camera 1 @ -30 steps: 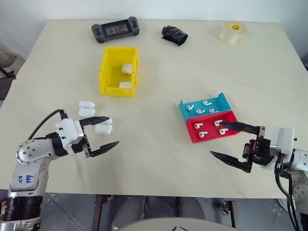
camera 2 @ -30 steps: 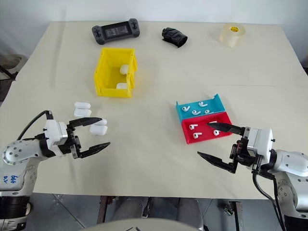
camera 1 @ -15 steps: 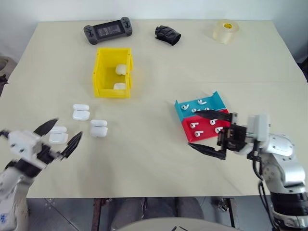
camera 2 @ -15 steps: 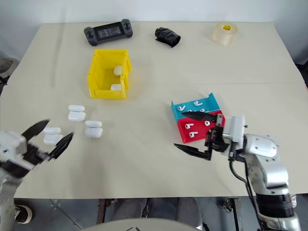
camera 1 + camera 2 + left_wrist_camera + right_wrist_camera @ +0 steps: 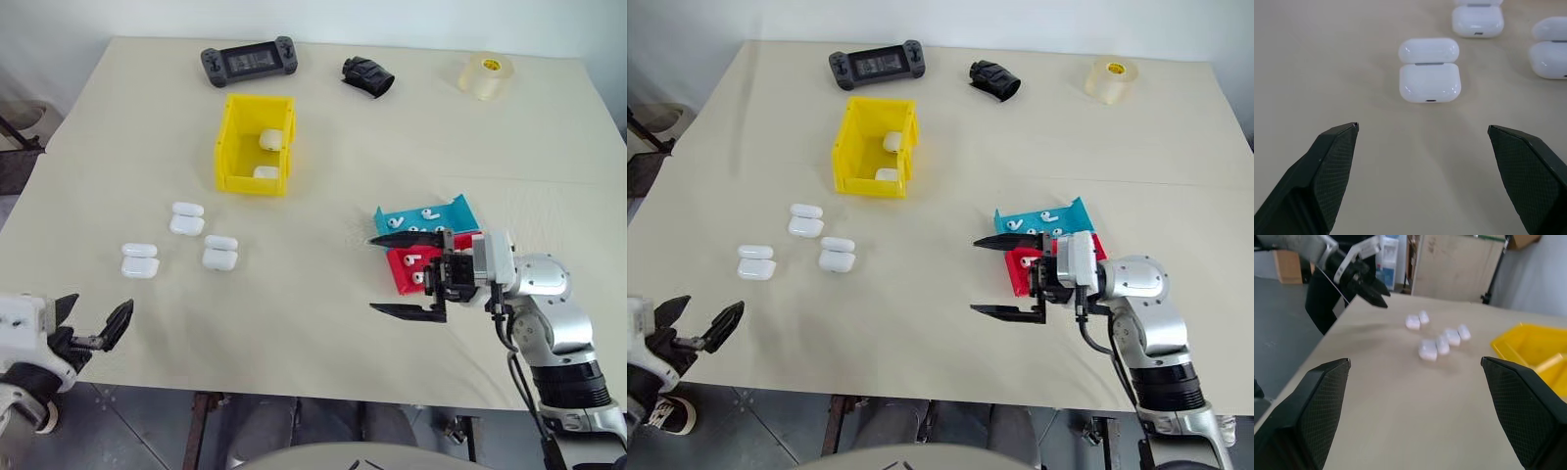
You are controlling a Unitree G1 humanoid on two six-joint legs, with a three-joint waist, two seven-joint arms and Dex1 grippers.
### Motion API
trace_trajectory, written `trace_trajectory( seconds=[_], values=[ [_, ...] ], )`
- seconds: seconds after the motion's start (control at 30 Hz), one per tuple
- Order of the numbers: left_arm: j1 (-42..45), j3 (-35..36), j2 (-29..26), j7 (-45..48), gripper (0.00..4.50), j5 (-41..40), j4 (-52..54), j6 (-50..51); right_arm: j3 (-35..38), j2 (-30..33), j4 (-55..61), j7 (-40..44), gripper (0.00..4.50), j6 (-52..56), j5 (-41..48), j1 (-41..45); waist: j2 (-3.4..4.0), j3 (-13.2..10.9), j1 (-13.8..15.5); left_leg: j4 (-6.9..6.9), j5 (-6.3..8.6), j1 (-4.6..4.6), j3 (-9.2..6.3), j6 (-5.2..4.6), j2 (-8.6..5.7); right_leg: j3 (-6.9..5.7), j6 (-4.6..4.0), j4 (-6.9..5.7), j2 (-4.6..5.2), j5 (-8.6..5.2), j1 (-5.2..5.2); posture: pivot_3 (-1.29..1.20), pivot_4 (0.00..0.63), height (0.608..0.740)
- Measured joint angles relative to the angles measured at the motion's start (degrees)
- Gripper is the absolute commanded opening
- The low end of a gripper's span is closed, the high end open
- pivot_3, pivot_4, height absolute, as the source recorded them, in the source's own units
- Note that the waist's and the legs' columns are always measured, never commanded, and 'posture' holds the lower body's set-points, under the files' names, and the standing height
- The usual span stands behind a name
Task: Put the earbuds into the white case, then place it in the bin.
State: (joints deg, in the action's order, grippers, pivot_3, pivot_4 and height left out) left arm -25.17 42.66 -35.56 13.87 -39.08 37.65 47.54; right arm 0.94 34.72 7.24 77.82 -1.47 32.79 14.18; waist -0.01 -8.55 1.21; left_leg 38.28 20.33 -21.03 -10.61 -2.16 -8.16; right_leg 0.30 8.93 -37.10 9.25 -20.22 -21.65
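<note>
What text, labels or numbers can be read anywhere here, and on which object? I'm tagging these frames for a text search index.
None can be read.
Handheld game console: its screen shows no legible text.
Tape roll: a yellowish mark inside the core, too small to read.
White cases, yellow bin, blue tray and red tray: no lettering visible.

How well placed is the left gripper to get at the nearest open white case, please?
Probably well placed. The left gripper is open and aimed at the nearest white case, which lies lid-open on bare table straight ahead. Nothing stands between them, and the other cases sit farther off.
</note>
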Motion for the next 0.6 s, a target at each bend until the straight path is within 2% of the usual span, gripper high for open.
trace_trajectory(
  seconds=[0.17,0.27,0.37,0.5,0.6],
  values=[
    [21.3,-0.1,-12.6,-7.5,4.5,-7.2,-2.6,29.4,0.8,0.3,-0.9,0.1,4.47,-1.0,-0.7,-1.6,0.01,0.0,-0.4,-0.04,0.02,0.09,-0.07,0.05,-0.02,0.05,0.0,-0.65,-0.02,0.0,-0.18,0.0,0.15,0.74],
    [31.7,-5.2,-19.9,-8.0,4.5,-9.6,-9.1,41.5,0.3,-0.7,-0.2,-0.8,4.47,-1.0,-0.8,-2.0,0.0,0.0,-1.5,-0.15,0.05,0.09,-0.1,0.09,-0.01,0.02,0.0,-0.86,-0.02,0.0,-0.36,0.0,0.15,0.74],
    [35.7,-13.1,-27.1,-8.1,4.5,-11.5,-16.7,44.5,-0.7,-1.7,1.2,-1.6,4.47,-0.9,-0.8,-2.5,0.05,0.0,-3.0,-0.23,0.07,0.09,-0.11,0.13,0.0,-0.01,-0.02,-0.99,-0.02,0.01,-0.6,0.0,0.15,0.74],
    [40.3,-20.1,-30.8,-8.8,4.5,-13.5,-22.8,44.9,-0.9,-2.0,2.7,-3.0,4.47,-0.9,-0.9,-3.2,0.05,0.0,-3.6,-0.19,0.09,0.04,-0.11,0.17,-0.01,-0.04,-0.03,-1.23,-0.02,0.02,-0.9,0.0,0.15,0.74],
    [41.9,-22.3,-32.1,-9.7,4.5,-17.0,-25.4,44.9,-1.0,-2.4,4.0,-4.0,4.47,-0.9,-0.9,-4.1,0.06,0.0,-3.6,-0.19,0.1,0.05,-0.13,0.19,0.0,-0.02,-0.03,-1.37,-0.02,0.02,-0.96,0.0,0.15,0.74]
  ],
)
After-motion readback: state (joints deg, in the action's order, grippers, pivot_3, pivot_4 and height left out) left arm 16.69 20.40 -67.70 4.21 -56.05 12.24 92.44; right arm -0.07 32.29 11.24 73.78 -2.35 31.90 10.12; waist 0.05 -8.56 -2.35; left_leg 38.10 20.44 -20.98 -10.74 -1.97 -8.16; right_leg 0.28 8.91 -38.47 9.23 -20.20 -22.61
